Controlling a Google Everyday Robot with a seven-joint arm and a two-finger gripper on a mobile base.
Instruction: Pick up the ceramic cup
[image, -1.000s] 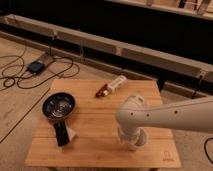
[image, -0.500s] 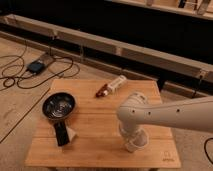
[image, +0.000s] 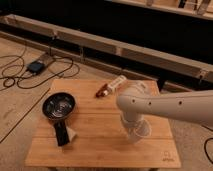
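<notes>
My arm (image: 165, 107) reaches in from the right over the wooden table (image: 100, 150). Its white end points down at the table right of centre. The gripper (image: 134, 132) is there, low over the tabletop, mostly hidden by the arm's bulky wrist. A small white round shape (image: 144, 130) that looks like the ceramic cup shows right at the gripper, partly covered by it. I cannot tell whether the gripper touches it.
A dark pan (image: 58, 106) sits on the table's left, its handle (image: 62, 134) pointing to the front, with a small pale object (image: 73, 133) beside the handle. A white bottle with a red cap (image: 111, 86) lies at the back. Cables and a dark box (image: 36, 66) lie on the floor to the left.
The arm's end has shifted slightly up over the table. The pan and the bottle have not moved.
</notes>
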